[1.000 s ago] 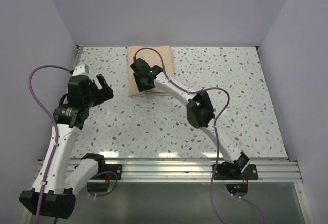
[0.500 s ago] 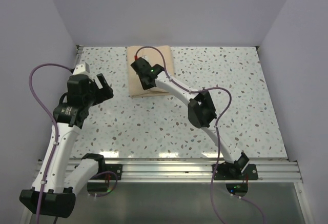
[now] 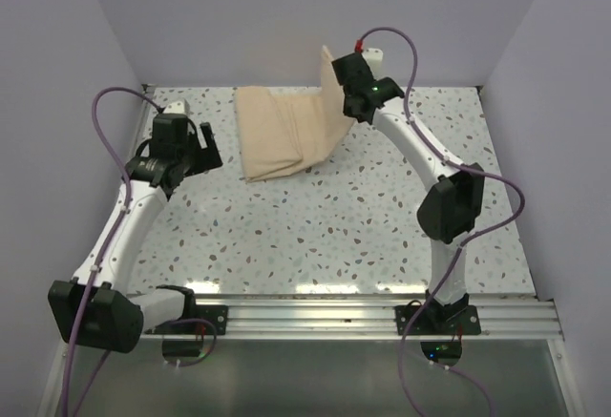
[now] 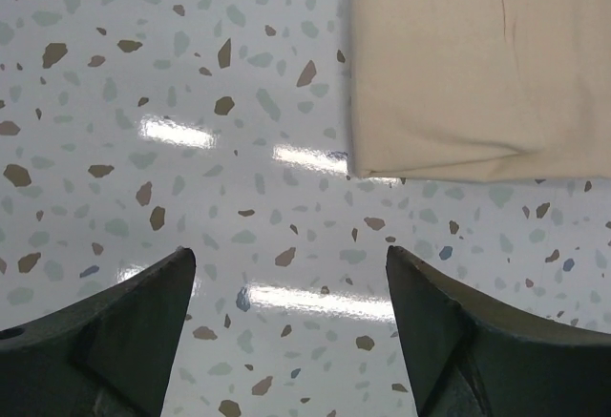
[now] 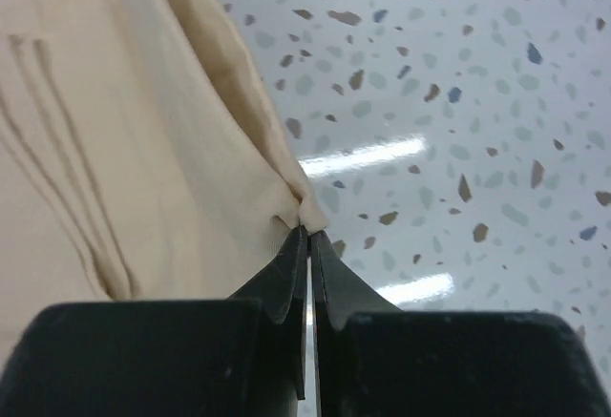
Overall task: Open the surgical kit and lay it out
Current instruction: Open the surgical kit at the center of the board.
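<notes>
The surgical kit shows only as a tan cloth wrap (image 3: 282, 135) lying at the back of the table. Its right flap is lifted up and to the right, pinched by my right gripper (image 3: 342, 91), which is shut on the cloth's edge (image 5: 304, 209). My left gripper (image 3: 196, 150) hovers open just left of the wrap, over bare table (image 4: 286, 283); the wrap's near left corner (image 4: 449, 83) lies ahead and to the right of its fingers. The tray and instruments are hidden.
The speckled table (image 3: 315, 236) is walled at the back and both sides. A metal rail (image 3: 315, 317) runs along the near edge by the arm bases.
My right gripper shut on the wrap's flap and lifted it up and to the right, unfolding the cloth. The left arm moved toward the back, closer to the wrap.
</notes>
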`<state>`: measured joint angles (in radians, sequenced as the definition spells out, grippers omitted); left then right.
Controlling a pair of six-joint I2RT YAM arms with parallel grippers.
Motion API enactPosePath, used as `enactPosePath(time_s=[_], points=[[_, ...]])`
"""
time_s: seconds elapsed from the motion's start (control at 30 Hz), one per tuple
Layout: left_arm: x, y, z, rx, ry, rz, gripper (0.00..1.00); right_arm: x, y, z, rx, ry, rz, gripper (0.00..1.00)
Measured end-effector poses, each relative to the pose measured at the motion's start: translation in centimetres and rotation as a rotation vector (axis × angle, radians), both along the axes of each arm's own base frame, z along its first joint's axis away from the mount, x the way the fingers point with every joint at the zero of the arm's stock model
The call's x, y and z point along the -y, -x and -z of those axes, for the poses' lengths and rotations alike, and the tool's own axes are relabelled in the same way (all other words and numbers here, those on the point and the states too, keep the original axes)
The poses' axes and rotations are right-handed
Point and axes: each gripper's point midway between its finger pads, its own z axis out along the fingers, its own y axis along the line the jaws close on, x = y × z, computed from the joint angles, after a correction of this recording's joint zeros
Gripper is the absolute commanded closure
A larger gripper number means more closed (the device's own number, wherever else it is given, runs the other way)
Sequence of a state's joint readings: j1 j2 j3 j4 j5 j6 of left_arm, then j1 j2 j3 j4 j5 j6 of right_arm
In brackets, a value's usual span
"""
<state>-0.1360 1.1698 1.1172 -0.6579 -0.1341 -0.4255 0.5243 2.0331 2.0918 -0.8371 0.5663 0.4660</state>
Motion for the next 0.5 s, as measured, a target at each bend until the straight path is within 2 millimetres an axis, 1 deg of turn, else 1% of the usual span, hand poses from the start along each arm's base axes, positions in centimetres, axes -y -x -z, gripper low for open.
enactPosePath(time_s=[0.03, 0.07, 0.1, 0.13, 0.17, 0.2, 0.23, 0.27, 0.33, 0.4, 0.47, 0.5], points=[[0.3, -0.4, 0.6, -0.015, -0.005, 0.009, 0.16, 1.2, 0.2, 0.4, -0.01, 0.011, 0.031, 1.0], [0.7, -0.9, 1.3, -0.032, -0.011, 0.023, 0.17, 2.4, 0.6, 1.4, -0.033, 0.028, 0.064, 1.0], [1.3, -1.4, 2.0, -0.049, -0.021, 0.042, 0.16, 3.2, 1.1, 2.6, -0.061, 0.047, 0.085, 1.0], [1.8, -1.8, 2.8, -0.068, -0.034, 0.059, 0.17, 3.6, 1.6, 3.7, -0.089, 0.065, 0.096, 0.95], [2.5, -2.2, 3.6, -0.086, -0.05, 0.077, 0.17, 4.1, 2.2, 5.2, -0.121, 0.086, 0.108, 0.71], [3.3, -2.4, 4.2, -0.102, -0.062, 0.094, 0.16, 4.6, 3.0, 6.6, -0.154, 0.106, 0.123, 0.34], [4.2, -2.8, 5.0, -0.12, -0.079, 0.114, 0.16, 5.1, 3.7, 7.6, -0.186, 0.131, 0.128, 0.02], [5.4, -3.2, 5.7, -0.134, -0.095, 0.139, 0.17, 5.7, 4.4, 8.6, -0.222, 0.149, 0.138, 0.02], [7.8, -3.8, 6.7, -0.158, -0.128, 0.187, 0.17, 6.9, 5.6, 9.8, -0.278, 0.182, 0.156, 0.02], [10.7, -4.6, 7.4, -0.167, -0.168, 0.239, 0.17, 8.1, 6.0, 10.3, -0.3, 0.196, 0.181, 0.02], [14.0, -5.8, 7.7, -0.154, -0.201, 0.286, 0.18, 9.7, 6.1, 10.1, -0.304, 0.204, 0.217, 0.02], [15.2, -6.2, 7.8, -0.149, -0.215, 0.302, 0.18, 10.5, 6.2, 9.7, -0.301, 0.201, 0.233, 0.02]])
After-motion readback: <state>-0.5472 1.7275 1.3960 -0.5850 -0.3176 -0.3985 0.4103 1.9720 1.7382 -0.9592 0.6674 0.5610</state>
